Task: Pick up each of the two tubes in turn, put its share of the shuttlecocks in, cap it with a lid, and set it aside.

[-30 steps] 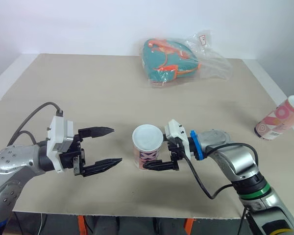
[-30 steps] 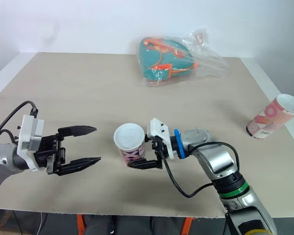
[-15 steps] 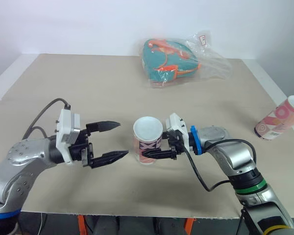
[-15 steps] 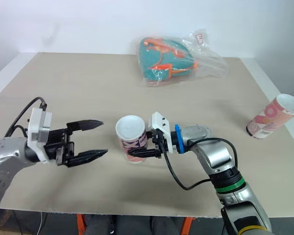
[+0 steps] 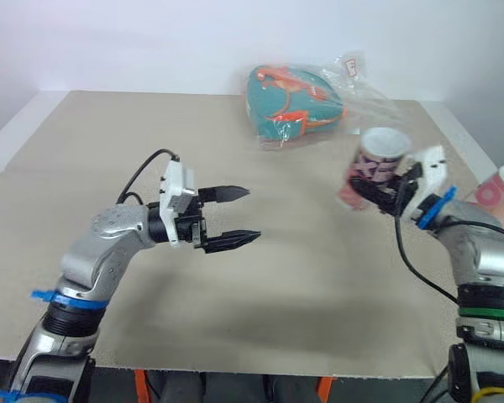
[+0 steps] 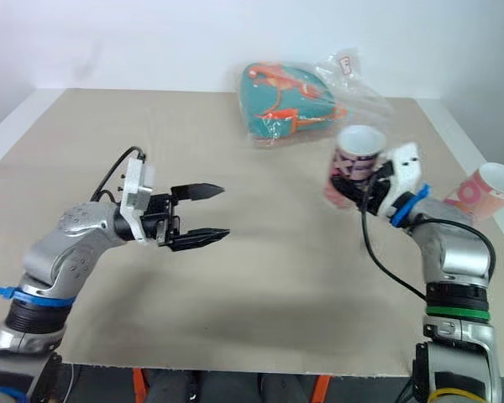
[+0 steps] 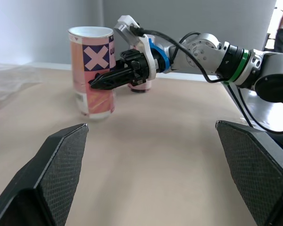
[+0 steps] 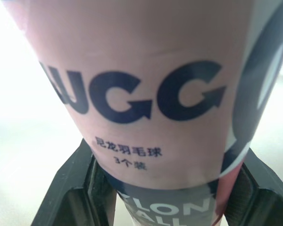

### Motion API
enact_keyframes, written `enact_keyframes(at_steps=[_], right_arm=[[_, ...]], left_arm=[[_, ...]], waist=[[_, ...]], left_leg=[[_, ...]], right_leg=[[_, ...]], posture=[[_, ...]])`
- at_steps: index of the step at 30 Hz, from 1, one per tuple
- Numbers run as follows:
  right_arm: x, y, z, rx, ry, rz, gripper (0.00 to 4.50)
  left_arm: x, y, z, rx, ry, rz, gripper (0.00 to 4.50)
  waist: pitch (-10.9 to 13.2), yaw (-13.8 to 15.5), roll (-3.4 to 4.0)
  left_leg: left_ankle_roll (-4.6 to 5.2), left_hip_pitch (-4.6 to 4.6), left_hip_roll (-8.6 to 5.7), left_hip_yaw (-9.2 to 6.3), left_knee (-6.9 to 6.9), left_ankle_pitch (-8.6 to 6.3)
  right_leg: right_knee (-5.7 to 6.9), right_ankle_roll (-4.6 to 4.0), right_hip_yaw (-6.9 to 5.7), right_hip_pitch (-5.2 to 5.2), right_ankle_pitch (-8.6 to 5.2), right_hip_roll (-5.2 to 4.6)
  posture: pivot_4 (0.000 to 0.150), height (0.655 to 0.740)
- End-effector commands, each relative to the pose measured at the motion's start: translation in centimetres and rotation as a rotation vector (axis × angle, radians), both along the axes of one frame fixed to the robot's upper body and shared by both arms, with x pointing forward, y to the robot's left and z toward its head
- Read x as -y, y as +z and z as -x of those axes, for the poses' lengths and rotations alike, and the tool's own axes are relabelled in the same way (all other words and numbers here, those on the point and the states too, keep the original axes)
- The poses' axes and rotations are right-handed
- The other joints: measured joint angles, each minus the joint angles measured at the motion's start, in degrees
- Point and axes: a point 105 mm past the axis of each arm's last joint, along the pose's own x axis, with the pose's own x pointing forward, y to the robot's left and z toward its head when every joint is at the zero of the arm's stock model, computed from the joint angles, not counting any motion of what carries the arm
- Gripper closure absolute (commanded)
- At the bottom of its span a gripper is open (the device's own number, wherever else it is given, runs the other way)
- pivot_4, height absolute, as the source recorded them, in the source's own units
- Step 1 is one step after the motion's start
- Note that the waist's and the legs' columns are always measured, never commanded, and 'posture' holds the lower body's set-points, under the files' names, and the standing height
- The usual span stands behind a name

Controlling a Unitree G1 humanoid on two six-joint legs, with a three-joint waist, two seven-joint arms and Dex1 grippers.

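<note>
The right gripper (image 5: 371,191) carries the pink tube (image 5: 372,161) away from the middle of the table (image 5: 302,294) to the right edge, where it now holds it tilted, near the second tube (image 5: 497,189). The left gripper (image 5: 252,214) moves forward from the near left corner toward the table's middle, its arm stretched out further.

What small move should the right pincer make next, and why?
Probably lower the capped tube onto the table and let go: the right pincer grips it, its lid is on, and it is at the right side, near the other tube.
</note>
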Motion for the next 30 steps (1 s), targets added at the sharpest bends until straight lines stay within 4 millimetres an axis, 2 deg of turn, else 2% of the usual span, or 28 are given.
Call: enact_keyframes(at_steps=[1, 5, 9, 14, 16, 17, 19, 25, 30], right_arm=[[2.9, 1.9, 0.8, 0.077, -0.120, 0.009, 1.75], [4.5, 1.8, 1.0, 0.082, -0.193, -0.007, 1.75], [4.7, 1.6, 0.8, 0.081, -0.210, -0.032, 1.75], [5.1, -0.3, 0.5, 0.020, -0.233, -0.067, 1.75], [5.3, -0.9, 0.5, 0.004, -0.225, -0.123, 1.06], [5.1, -0.9, 0.6, 0.007, -0.213, -0.137, 0.48], [5.0, -1.0, 0.6, 0.001, -0.205, -0.131, 0.04], [4.9, -2.2, 0.8, -0.071, -0.205, -0.080, 0.04], [4.9, -2.9, 1.6, -0.107, -0.177, -0.010, 0.04]], left_arm=[[0.9, 0.3, -0.5, 0.054, -0.026, -0.005, 0.00], [1.6, 0.5, -1.0, 0.059, -0.039, 0.019, 0.00], [1.8, 0.5, -0.8, 0.049, -0.054, 0.032, 0.00], [1.3, -0.2, -0.8, 0.048, -0.028, 0.010, 0.00], [1.1, -0.2, -0.8, 0.049, -0.017, 0.011, 0.00], [1.0, -0.1, -0.8, 0.051, -0.014, 0.012, 0.00], [0.9, -0.1, -0.8, 0.054, -0.011, 0.012, 0.00], [0.9, -0.4, -0.7, 0.057, -0.022, -0.015, 0.00], [0.5, -0.6, -0.7, 0.051, -0.027, -0.026, 0.00]], waist=[[0.0, -0.3, 0.03], [0.0, -0.8, 0.12], [0.0, -0.8, 0.13], [0.0, -0.8, 0.16], [0.0, -0.8, 0.15], [0.0, -0.8, 0.15], [0.0, -0.8, 0.16], [0.0, -0.8, 0.18], [0.0, -0.8, 0.18]], left_leg=[[0.00, 0.01, 0.00, 0.05, 0.01, 0.00], [-0.01, 0.06, 0.00, 0.07, 0.02, 0.01], [0.01, 0.11, 0.00, 0.07, 0.04, 0.05], [0.00, 0.10, -0.01, 0.07, 0.05, 0.05], [0.00, 0.11, -0.01, 0.07, 0.05, 0.05], [0.00, 0.12, 0.00, 0.06, 0.05, 0.05], [0.00, 0.12, -0.01, 0.06, 0.08, 0.06], [0.00, 0.12, -0.01, 0.06, 0.07, 0.06], [0.00, 0.12, -0.01, 0.07, 0.07, 0.06]], right_leg=[[0.00, 0.00, 0.05, -0.02, 0.01, 0.00], [0.02, 0.05, 0.11, 0.00, 0.07, 0.01], [0.02, 0.07, 0.11, 0.06, 0.12, 0.01], [0.02, 0.09, 0.12, 0.08, 0.11, 0.01], [0.02, 0.09, 0.12, 0.08, 0.11, 0.01], [0.02, 0.08, 0.11, 0.11, 0.12, 0.01], [0.02, 0.10, 0.11, 0.12, 0.14, 0.01], [0.02, 0.11, 0.11, 0.11, 0.13, 0.01], [0.02, 0.12, 0.11, 0.12, 0.13, 0.00]], posture=[[0.150, 0.7400], [0.150, 0.7400], [0.150, 0.7400], [0.150, 0.7400], [0.150, 0.7400], [0.150, 0.7400], [0.150, 0.7400], [0.150, 0.7400], [0.150, 0.7400]])
